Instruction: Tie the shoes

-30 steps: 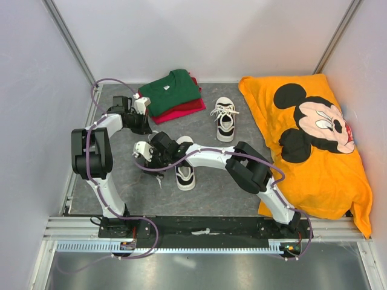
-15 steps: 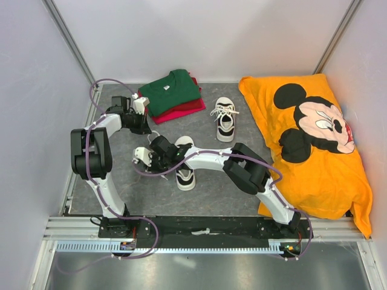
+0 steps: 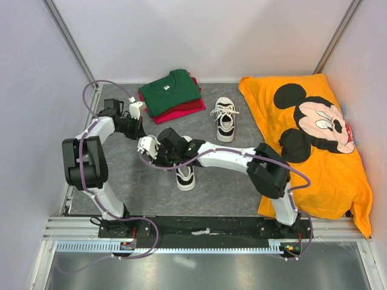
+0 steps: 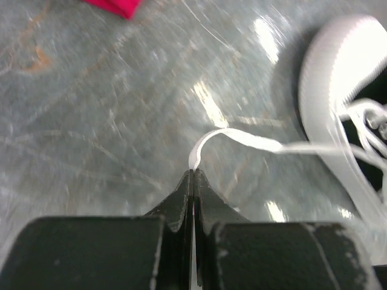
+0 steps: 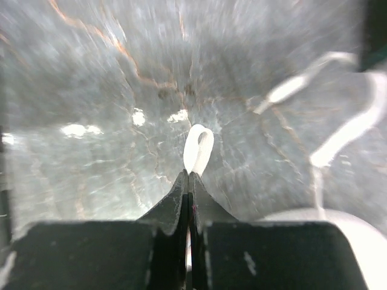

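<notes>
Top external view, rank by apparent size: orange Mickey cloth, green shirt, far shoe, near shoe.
1. orange Mickey cloth
2. green shirt
3. far shoe, near shoe: tie; the near one is partly covered, so unranked.

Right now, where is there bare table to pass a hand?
Bare table lies between the near shoe and the arm bases. Crowded left of that shoe: left gripper and right gripper each pinch lace; folded shirts behind.

Two arms on a black base plate [image 3: 205, 225]: left arm [image 3: 81, 163] and right arm [image 3: 227, 158], with white links and bulky black joints. Purple cables [image 3: 100, 81] loop up from the plate. Fingers [image 4: 175, 205] are matte black, scuffed and tapered.
</notes>
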Tool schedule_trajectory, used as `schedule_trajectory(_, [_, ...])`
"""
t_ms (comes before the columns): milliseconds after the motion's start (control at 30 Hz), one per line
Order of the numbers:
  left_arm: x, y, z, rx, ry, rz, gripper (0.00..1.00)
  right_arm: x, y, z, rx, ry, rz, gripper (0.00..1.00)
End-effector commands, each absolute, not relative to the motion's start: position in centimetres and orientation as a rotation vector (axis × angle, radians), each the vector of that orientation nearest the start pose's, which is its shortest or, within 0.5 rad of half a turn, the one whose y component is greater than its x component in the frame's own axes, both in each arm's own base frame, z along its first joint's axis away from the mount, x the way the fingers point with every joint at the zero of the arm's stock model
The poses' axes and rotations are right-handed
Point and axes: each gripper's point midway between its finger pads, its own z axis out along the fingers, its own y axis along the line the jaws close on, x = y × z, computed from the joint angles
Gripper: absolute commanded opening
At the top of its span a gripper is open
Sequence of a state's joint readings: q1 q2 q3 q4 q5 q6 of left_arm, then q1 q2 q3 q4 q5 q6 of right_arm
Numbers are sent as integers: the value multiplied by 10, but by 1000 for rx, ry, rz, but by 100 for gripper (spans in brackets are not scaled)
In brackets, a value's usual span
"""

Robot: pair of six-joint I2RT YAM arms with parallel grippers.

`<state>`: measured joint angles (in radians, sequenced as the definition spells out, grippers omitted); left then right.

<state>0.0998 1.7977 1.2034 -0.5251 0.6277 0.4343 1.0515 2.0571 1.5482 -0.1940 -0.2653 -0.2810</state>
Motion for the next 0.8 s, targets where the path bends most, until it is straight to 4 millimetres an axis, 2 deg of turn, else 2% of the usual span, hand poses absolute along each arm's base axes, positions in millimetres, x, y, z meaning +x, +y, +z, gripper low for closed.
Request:
schedule_trajectory(0, [345,-47,83,861,2317,-638,1,243,478,156,-1429,1727,797,0])
schedule_trajectory(33, [337,-45,81,894,2314,-628,2,246,469,154,-1408,1760,801,0])
schedule_trajectory(67, [323,-44,73,918,2330,-638,1,246,462,160,-1390,1771,816,0])
schedule_trajectory(100, [313,-41,76,994,2299,-611,2,245,457,161,-1384,1784,843,0])
schedule_trajectory(133, [306,-40,75,1028,2294,-601,2,250,446,155,-1364,1824,845,0])
schedule_trajectory(167, [293,-40,67,1053,2304,-611,2,249,439,160,-1342,1850,860,0])
schedule_trajectory(233, [277,-38,68,1173,2251,-576,2,248,422,153,-1319,1907,901,0])
schedule_trajectory(267, [263,-39,61,1211,2247,-586,2,246,416,160,-1290,1922,925,0])
schedule_trajectory(300, [257,-38,58,1284,2204,-565,2,245,411,161,-1274,1935,938,0])
schedule_trajectory(333, [252,-39,62,1325,2164,-537,2,245,401,153,-1256,1974,950,0])
schedule_trajectory(367, [241,-39,54,1390,2133,-532,2,243,396,159,-1225,1984,972,0])
schedule_trajectory(400, [236,-40,53,1423,2108,-526,2,244,386,151,-1198,2022,976,0])
schedule_trajectory(467, [225,-43,53,1518,2015,-504,7,241,381,155,-1160,2032,1018,0])
schedule_trajectory(500, [223,-48,58,1528,1967,-516,19,238,376,146,-1139,2067,1026,0])
schedule_trajectory(567, [230,-56,77,1506,1884,-504,30,236,373,145,-1115,2068,1046,0])
schedule_trajectory(600, [235,-67,91,1468,1818,-539,39,232,371,139,-1102,2094,1054,0])
schedule_trajectory(633, [241,-72,103,1445,1785,-553,41,233,370,137,-1090,2098,1056,0])
schedule_trajectory(700, [262,-87,138,1347,1726,-619,41,235,369,136,-1054,2105,1068,0])
schedule_trajectory(733, [270,-90,147,1311,1728,-642,41,236,369,136,-1024,2120,1082,0])
schedule_trajectory(767, [285,-99,163,1272,1729,-671,40,238,371,137,-1008,2118,1095,0])
